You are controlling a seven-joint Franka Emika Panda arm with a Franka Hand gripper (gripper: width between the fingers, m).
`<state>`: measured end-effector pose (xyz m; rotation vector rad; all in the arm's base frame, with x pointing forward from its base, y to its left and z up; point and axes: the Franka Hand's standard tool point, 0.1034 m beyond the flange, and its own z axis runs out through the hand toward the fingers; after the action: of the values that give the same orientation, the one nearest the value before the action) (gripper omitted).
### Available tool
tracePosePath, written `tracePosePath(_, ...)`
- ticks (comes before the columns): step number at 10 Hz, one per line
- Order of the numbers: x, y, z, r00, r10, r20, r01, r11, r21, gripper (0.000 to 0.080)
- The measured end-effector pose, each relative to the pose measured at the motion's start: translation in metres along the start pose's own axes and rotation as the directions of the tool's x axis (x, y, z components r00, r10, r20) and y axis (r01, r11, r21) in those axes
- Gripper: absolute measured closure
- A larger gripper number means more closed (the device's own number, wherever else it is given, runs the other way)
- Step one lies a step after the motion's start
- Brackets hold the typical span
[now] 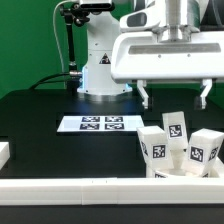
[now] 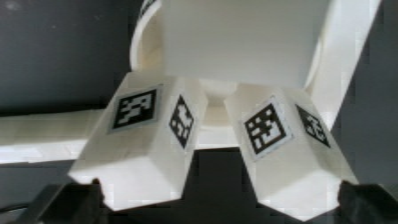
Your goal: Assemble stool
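The white stool lies upside down at the exterior view's front right. Its round seat [image 1: 186,172] is at the bottom, and three chunky tagged legs [image 1: 153,146] [image 1: 176,128] [image 1: 206,149] stick up from it. My gripper [image 1: 174,100] hangs open and empty just above the legs, touching nothing. In the wrist view two tagged legs [image 2: 146,140] [image 2: 278,146] splay toward the camera from the seat [image 2: 231,50]. My gripper [image 2: 217,200] shows only as dark fingertips [image 2: 71,196] at the frame's corners, spread wide outside both legs.
The marker board [image 1: 98,124] lies flat mid-table in front of the robot base [image 1: 102,70]. A long white border rail [image 1: 90,190] runs along the table's front edge, with a short white piece [image 1: 5,152] at the exterior view's left.
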<state>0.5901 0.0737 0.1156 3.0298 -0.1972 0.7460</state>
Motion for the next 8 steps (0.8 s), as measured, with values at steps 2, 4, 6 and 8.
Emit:
tracePosePath(2, -0.001, 0.000, 0.001, 1.000, -0.001, 0.002, 0.001, 1.000, -0.001, 0.0150)
tracePosePath(4, -0.007, -0.001, 0.002, 0.994, 0.002, 0.105, -0.002, 1.000, 0.000, 0.0150)
tracePosePath(6, -0.009, -0.003, 0.003, 0.984, -0.039, 0.172, 0.038, 0.999, 0.010, 0.0150)
tracePosePath(8, -0.014, -0.005, 0.004, 0.958, -0.058, 0.280, 0.054, 0.998, 0.022, 0.0150)
